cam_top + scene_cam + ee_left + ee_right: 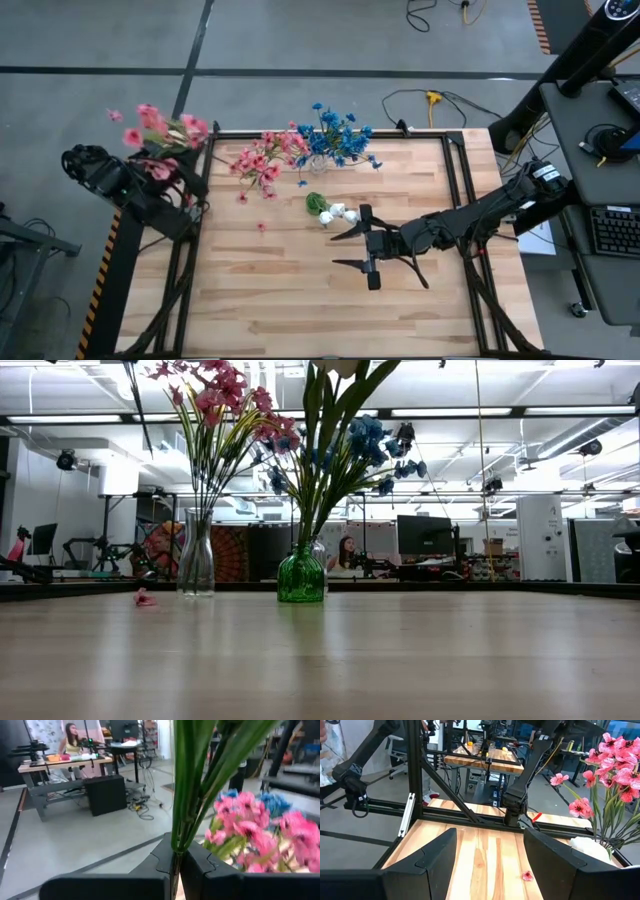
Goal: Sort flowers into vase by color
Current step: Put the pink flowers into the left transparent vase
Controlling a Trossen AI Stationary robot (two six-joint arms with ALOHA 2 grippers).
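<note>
My left gripper (168, 170) is at the table's far left corner, shut on a pink flower sprig (158, 128) whose blossoms reach out past the table's edge. A clear vase (196, 555) at the far side holds pink flowers (265, 160). Right of them stand blue flowers (335, 140). In front, a green vase (301, 573) holds a sprig with white blossoms (340, 213). My right gripper (340, 250) hovers open near the table's middle, its fingers pointing toward the left edge, just on the near side of the green vase. My left gripper pinches the sprig's green stems (176, 847) between its two fingers, several thin stems and leaves bunched together. The stems run across the fingers and rise away from them. The sprig is lifted clear of the table, its pink blossoms high above the corner.
Loose pink petals (262, 227) lie on the wood, one near the clear vase (145, 598). Black frame rails (190, 230) run along the table's left and right sides. The near half of the table (300, 310) is bare wood. A person sits at a desk far behind.
</note>
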